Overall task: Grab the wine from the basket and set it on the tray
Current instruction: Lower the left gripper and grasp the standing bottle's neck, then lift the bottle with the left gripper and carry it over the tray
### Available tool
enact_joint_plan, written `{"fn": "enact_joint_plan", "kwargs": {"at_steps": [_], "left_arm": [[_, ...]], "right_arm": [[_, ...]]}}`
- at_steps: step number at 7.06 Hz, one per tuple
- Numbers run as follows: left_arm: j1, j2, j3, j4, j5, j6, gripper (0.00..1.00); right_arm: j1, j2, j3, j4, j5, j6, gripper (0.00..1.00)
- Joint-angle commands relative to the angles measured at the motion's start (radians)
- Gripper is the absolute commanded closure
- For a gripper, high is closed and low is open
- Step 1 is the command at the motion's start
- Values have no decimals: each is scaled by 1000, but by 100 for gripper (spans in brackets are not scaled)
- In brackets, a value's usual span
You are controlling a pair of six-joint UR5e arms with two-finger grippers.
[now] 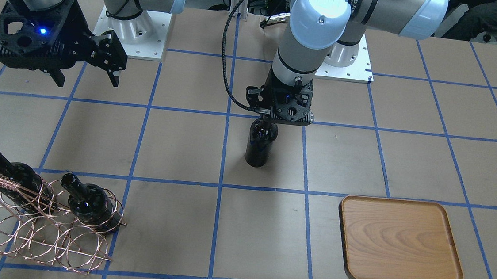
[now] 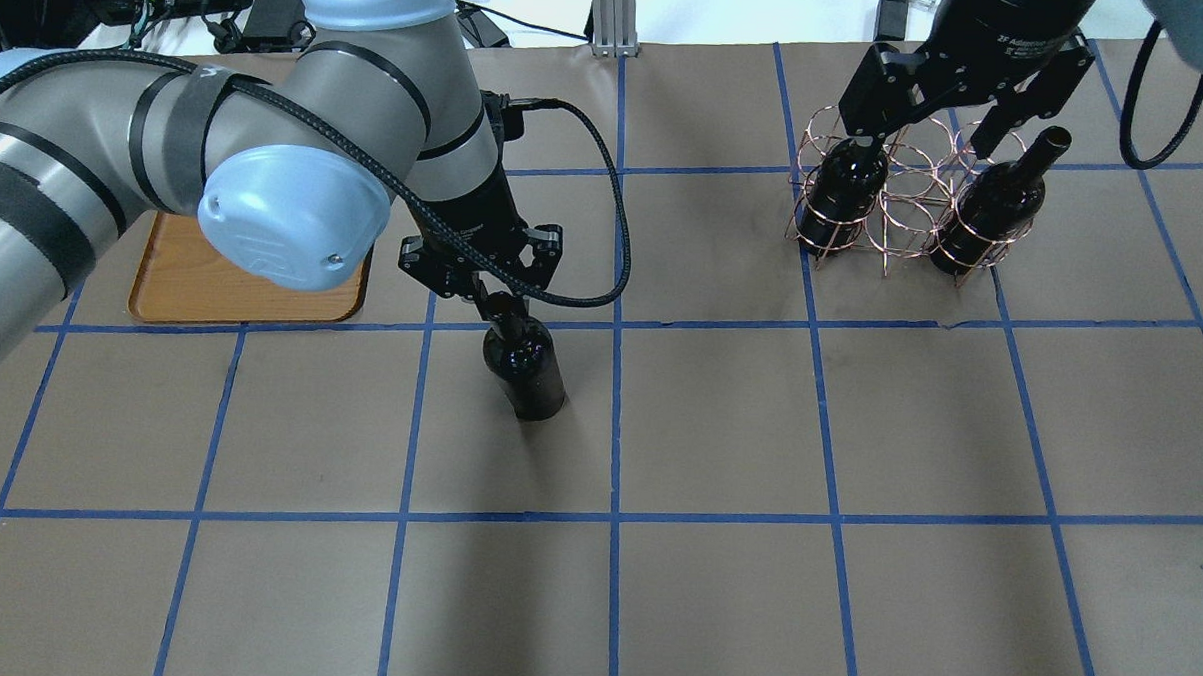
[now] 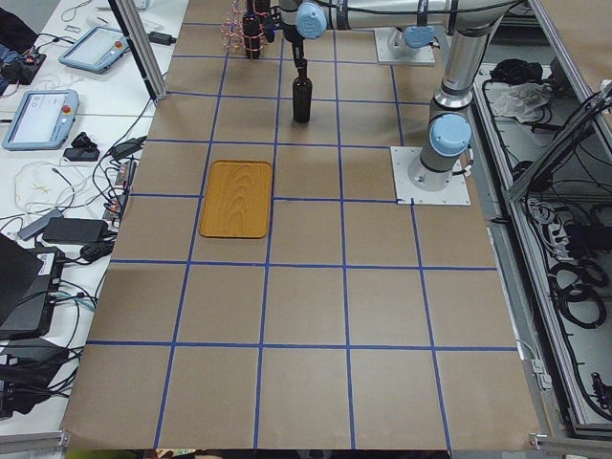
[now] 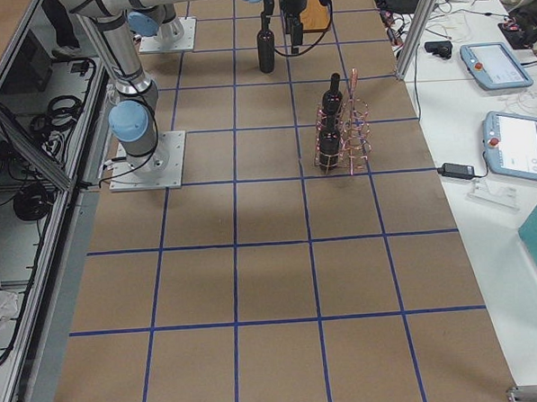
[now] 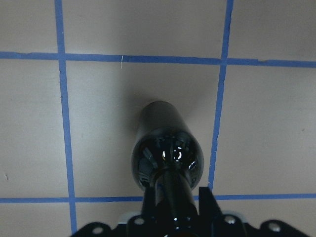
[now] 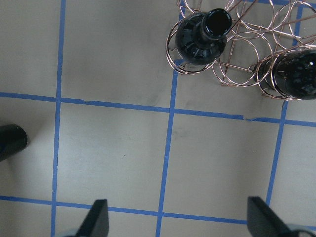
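My left gripper (image 1: 269, 121) is shut on the neck of a black wine bottle (image 1: 260, 144) and holds it upright over the middle of the table. The left wrist view shows its fingers (image 5: 206, 203) around the neck; I cannot tell whether the base touches the table. The wooden tray (image 1: 400, 241) lies flat, apart from the bottle; in the overhead view the tray (image 2: 183, 285) is partly under my left arm. The copper wire basket (image 1: 41, 234) holds two more bottles (image 1: 11, 174) (image 1: 89, 203). My right gripper (image 2: 924, 139) is open and empty above the basket (image 2: 896, 203).
Blue tape lines grid the brown table. Both arm bases (image 1: 137, 28) stand on white plates at the robot's side. The held bottle's base shows at the right wrist view's left edge (image 6: 11, 141). Tablets and cables lie on side benches (image 4: 507, 107).
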Motion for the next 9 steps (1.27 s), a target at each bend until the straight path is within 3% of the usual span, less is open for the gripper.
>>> {"fn": "enact_joint_plan", "kwargs": {"at_steps": [1, 4, 7, 9], "left_arm": [[30, 15, 22, 0, 13, 3, 100], [197, 8, 173, -13, 29, 257, 100], [498, -14, 194, -13, 29, 626, 100], [596, -53, 195, 15, 30, 809, 100]], "right_arm": [[0, -1, 5, -2, 0, -3, 0], [0, -1, 5, -1, 11, -4, 0], [0, -2, 17, -1, 14, -1, 0], [2, -14, 15, -4, 15, -4, 0]]}}
